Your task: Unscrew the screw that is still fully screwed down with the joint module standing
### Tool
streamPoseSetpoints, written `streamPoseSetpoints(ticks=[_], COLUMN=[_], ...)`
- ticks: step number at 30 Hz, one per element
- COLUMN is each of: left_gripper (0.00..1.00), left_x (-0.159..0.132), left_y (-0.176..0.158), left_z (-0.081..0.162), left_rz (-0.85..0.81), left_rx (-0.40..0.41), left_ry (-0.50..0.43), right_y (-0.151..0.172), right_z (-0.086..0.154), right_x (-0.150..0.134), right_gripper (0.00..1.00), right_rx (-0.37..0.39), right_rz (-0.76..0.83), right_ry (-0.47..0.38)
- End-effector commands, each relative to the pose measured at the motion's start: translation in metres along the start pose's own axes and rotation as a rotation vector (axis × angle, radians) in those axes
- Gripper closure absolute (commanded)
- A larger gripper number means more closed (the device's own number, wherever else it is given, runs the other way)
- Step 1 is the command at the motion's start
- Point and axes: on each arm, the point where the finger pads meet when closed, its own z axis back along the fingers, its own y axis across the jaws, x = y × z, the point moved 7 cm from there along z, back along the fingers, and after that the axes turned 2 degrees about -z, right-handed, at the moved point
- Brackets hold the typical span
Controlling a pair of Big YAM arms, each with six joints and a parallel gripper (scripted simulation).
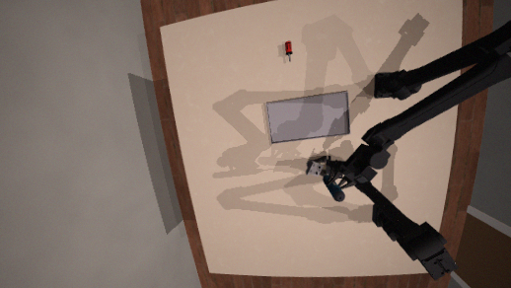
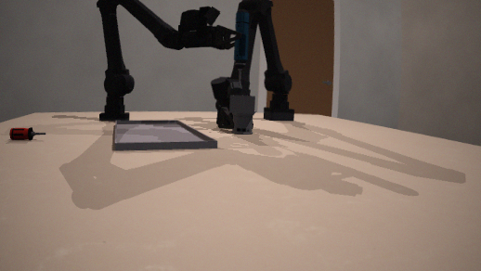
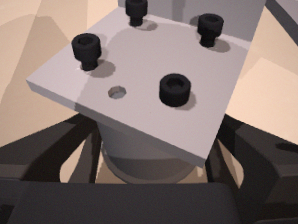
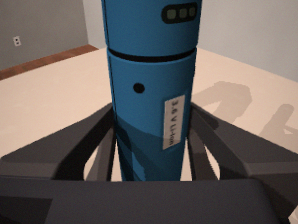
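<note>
From overhead we look down on the table; from its edge we look low across toward three o'clock. Both share the tray (image 1: 307,138) (image 2: 165,146). Wrist views sit close.
</note>
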Motion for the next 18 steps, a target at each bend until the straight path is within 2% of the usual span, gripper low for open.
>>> streamPoseSetpoints(ticks=[1, 11, 18], left_gripper=[0.41, 0.41, 0.41], left_x=[-0.0105, -0.0105, -0.0105], left_y=[-0.0022, -0.0022, -0.0022], left_z=[0.0038, 0.0038, 0.0038], left_rz=[-0.012, -0.012, -0.012], left_rx=[-0.011, -0.011, -0.011], left_ry=[0.001, 0.001, 0.001], right_y=[-0.0011, -0.0007, -0.0004], right_z=[-0.0032, 0.0000, -0.0022], right_x=[0.0225, 0.0136, 0.0202], right_gripper=[0.58, 0.58, 0.58], right_rx=[-0.002, -0.002, -0.001], right_rz=[0.011, 0.011, 0.011], right_ry=[-0.077, -0.058, -0.072])
